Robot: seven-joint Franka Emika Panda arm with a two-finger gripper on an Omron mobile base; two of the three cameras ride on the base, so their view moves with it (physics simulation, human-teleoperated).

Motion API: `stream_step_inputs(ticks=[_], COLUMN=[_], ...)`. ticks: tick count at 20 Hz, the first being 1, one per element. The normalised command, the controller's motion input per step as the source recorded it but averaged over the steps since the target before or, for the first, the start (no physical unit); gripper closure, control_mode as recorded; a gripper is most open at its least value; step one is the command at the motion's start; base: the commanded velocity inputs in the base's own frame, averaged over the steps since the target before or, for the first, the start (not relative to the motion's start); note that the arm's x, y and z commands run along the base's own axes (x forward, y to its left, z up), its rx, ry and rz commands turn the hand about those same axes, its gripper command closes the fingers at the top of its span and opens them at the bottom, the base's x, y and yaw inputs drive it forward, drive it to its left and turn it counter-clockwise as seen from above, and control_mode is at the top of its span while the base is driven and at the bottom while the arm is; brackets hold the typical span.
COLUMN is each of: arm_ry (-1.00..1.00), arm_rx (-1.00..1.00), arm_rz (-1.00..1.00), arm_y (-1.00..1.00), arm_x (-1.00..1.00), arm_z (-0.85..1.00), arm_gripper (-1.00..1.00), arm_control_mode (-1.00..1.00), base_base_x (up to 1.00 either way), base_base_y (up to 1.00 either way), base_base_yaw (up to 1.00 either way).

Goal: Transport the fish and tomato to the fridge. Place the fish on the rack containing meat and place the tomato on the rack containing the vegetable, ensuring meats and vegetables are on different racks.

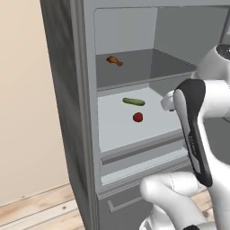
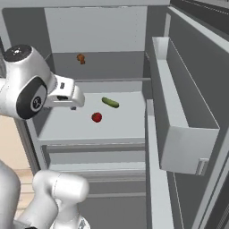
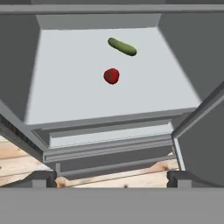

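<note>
A red tomato [image 1: 138, 117] [image 2: 96, 117] [image 3: 111, 75] lies on the fridge's white middle rack [image 1: 114, 132], a short way in front of a green cucumber [image 1: 134, 101] [image 2: 110, 102] [image 3: 122, 47]. On the grey upper rack [image 1: 139, 72] sits a brown chicken drumstick [image 1: 114, 60] [image 2: 80, 57]. My gripper [image 3: 111, 181] [image 2: 75, 103] hovers outside the fridge, in front of the middle rack and above its front edge. It is open with nothing between its fingers. The fish is out of view.
The fridge door [image 2: 192, 89] stands open on the right, its door bin [image 2: 181, 129] jutting towards the racks. Closed drawers [image 1: 139, 164] lie under the middle rack. The fridge's left wall [image 1: 67, 112] borders a beige wall and wooden floor [image 1: 36, 206].
</note>
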Motion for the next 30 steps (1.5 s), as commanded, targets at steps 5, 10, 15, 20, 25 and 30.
stream_step_inputs(ticks=[5, 10, 15, 20, 25, 30], arm_ry=[-0.05, -0.18, -0.27, -0.25, -0.01, 0.0], arm_rx=[0.0, 0.0, 0.0, 0.0, 0.0, 0.0], arm_rz=[-0.02, 0.0, 0.0, 0.0, 0.0, 0.0], arm_y=[0.0, 0.0, 0.0, 0.0, 0.0, 0.0], arm_x=[-0.66, -0.53, -0.57, -0.45, -0.09, 0.0], arm_z=[0.0, 0.0, 0.13, 0.38, 0.15, 0.0], arm_gripper=[-1.0, -1.0, -1.0, -1.0, -1.0, -1.0], arm_control_mode=[-1.0, -1.0, -1.0, -1.0, 1.0, 1.0], base_base_x=[0.0, 0.0, 0.0, 0.0, -0.44, -0.75], base_base_y=[0.0, 0.0, 0.0, 0.0, 0.0, 0.02], base_base_yaw=[0.0, 0.0, 0.0, 0.0, 0.0, 0.0])
